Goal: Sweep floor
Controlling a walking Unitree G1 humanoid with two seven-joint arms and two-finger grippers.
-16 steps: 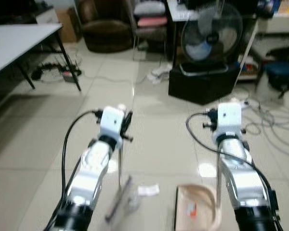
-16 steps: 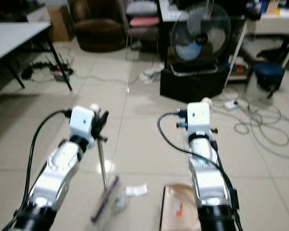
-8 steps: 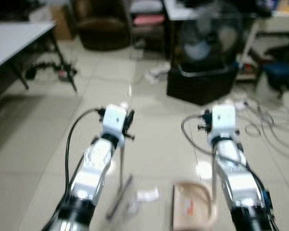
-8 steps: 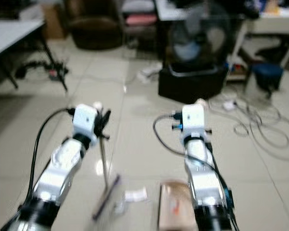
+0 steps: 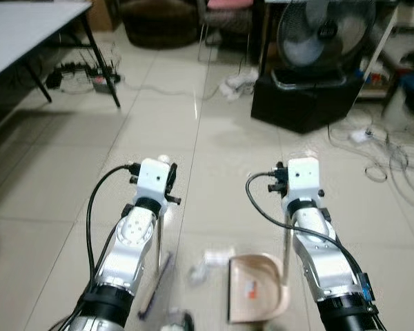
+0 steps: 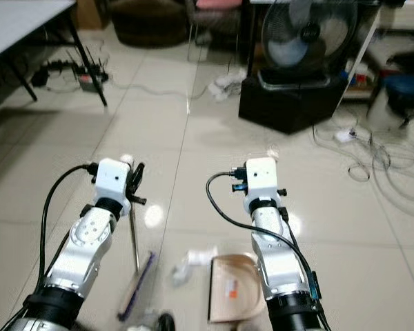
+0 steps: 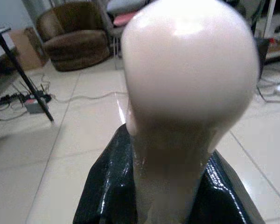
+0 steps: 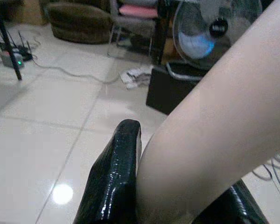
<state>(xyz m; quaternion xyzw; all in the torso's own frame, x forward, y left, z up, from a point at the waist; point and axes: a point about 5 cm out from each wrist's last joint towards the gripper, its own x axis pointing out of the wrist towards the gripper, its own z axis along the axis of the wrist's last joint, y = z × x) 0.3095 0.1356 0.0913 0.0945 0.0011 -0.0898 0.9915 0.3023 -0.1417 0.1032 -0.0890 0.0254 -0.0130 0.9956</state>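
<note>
left claw [image 7: 163, 186] grips broom [image 5: 159, 248]; right claw [image 8: 177, 196] grips dustpan [image 5: 255, 293].

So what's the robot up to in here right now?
It is sweeping the tiled floor. Its left claw is shut on the cream-topped handle of a thin-poled broom, whose dark brush head rests on the tiles. Its right claw is shut on the pale handle of a beige plastic dustpan, set down beside the brush. A few white crumpled paper scraps lie on the floor between broom and dustpan, not yet in the pan.
</note>
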